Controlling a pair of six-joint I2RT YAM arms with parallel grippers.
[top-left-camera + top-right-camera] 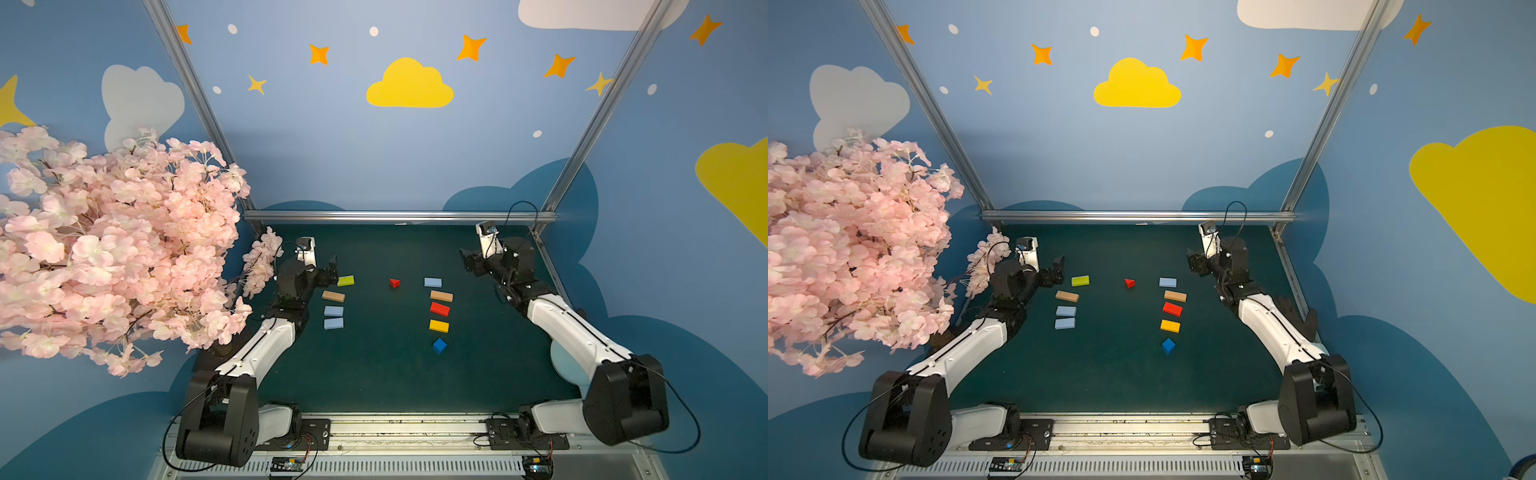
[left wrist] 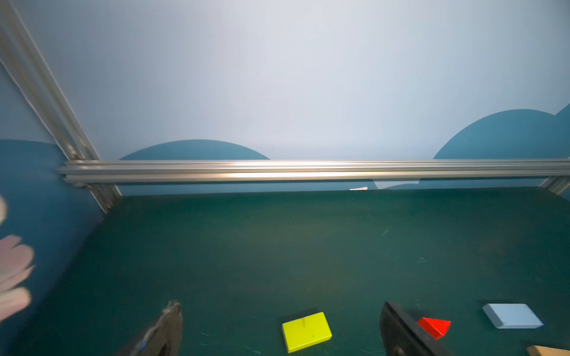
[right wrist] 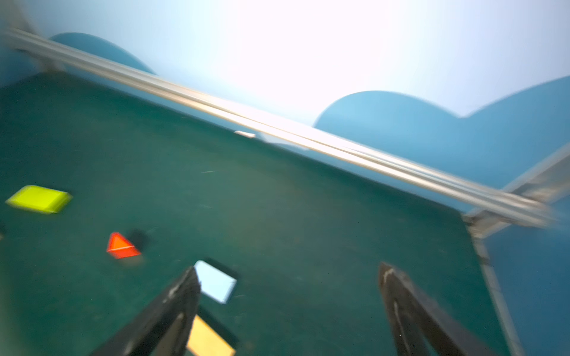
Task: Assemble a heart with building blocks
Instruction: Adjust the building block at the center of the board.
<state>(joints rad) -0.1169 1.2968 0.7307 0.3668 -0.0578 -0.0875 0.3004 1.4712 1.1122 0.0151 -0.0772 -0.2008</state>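
Far left, the left gripper [image 1: 332, 272] sits low over the mat [image 1: 386, 374] with its jaws spread wide and nothing pinched. The lime bar [image 1: 345, 281] lies flat just beside its tips. In the left wrist view it shows in the gap between the two fingers [image 2: 171, 323], about midway and touching neither. From there a column runs back toward the robot's base: a tan bar [image 1: 333, 296], a light blue bar [image 1: 333, 311], then a second light blue bar [image 1: 333, 323] close behind it. Out in the middle the triangle [image 1: 395, 283] lies alone, well apart from both grippers; the left wrist view shows it beyond the outer side of one finger. Moving right, the other column lines up front to back: a third light blue bar [image 1: 432, 282], a second tan bar [image 1: 441, 296], the red bar [image 1: 439, 309], the yellow bar [image 1: 439, 326] and the cube [image 1: 439, 345] nearest the base. Far right, the right gripper [image 1: 467, 261] hangs beside the head of that column, apart from the third light blue bar. Its wrist view is blurred but plain enough: the jaws are parted, with bare mat between them. There the third light blue bar shows right by the tip of one finger [image 3: 185, 296].
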